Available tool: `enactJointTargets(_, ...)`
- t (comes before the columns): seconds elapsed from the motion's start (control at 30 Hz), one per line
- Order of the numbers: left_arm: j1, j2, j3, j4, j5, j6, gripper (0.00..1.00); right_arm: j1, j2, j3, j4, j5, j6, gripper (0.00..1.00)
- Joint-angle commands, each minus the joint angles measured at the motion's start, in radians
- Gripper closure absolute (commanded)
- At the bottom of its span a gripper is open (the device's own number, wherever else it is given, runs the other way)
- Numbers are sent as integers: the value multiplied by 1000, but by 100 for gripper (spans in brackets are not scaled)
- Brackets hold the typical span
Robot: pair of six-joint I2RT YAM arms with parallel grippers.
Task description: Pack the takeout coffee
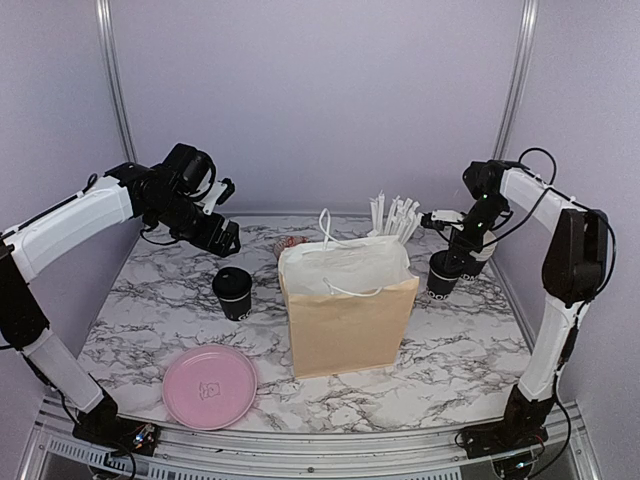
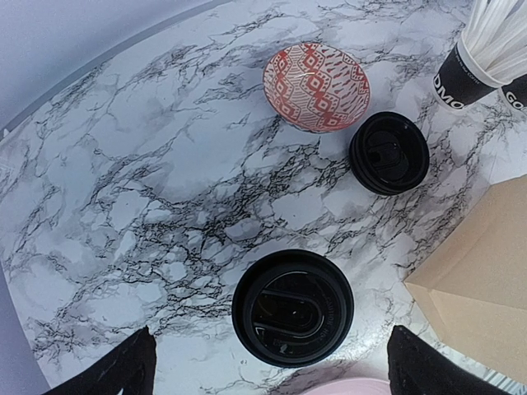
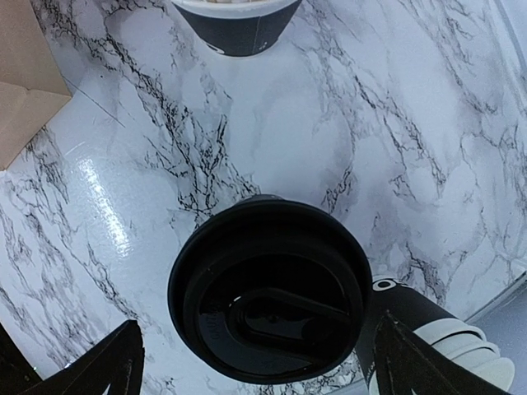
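Top view first: the paper bag [image 1: 345, 310] stands mid-tabletop [image 1: 150, 300], mouth open to the ceiling. There is free marble on its left, less on its right, where the edge runs close. The left cup [image 1: 232, 292] stands upright, lid on top, apart from the bag, with the pink plate [image 1: 210, 386] nearer the front edge. The left gripper [image 1: 225, 238] hangs above and behind that cup. Over on the right, the right cup [image 1: 443, 275] is upright beside the bag's far corner, and the right gripper [image 1: 458, 245] sits over it.

Left wrist now, looking down at a slant: the left cup [image 2: 292, 307] shows its round lid, long axis vertical. The left gripper [image 2: 270, 333] is spread wide, fingers [image 2: 115, 370] clear on both sides. The bag [image 2: 482, 280] is close by on the right. Beyond sit a black lid [image 2: 388, 153], on a cup or loose I can't tell, and a red patterned bowl [image 2: 317, 86].

Right wrist: the right cup [image 3: 270, 288] sits dead centre, lid up. The right gripper [image 3: 268, 346] is released, fingers [image 3: 99, 370] straddling the cup without touching it. A stack of cups [image 3: 428, 329] crowds its right side and another cup [image 3: 235, 25] stands beyond.
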Motion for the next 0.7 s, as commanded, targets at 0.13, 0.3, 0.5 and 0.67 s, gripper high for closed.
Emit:
enactJointTargets(0.13,2,-21,-9,-8,18,-4,1,6,23,23,34,17,-6,6)
enactJointTargets(0.3,2,-27,-17,-8,18,-4,1,6,37,24,37,15,-5,6)
enactJointTargets(0.5,2,-22,-17,-8,18,-5,1,5,48,23,15,14,-6,15)
enactJointTargets(0.67,1,-19,-17,-8,18,-6,1,6,43,-4,29,39,0,16)
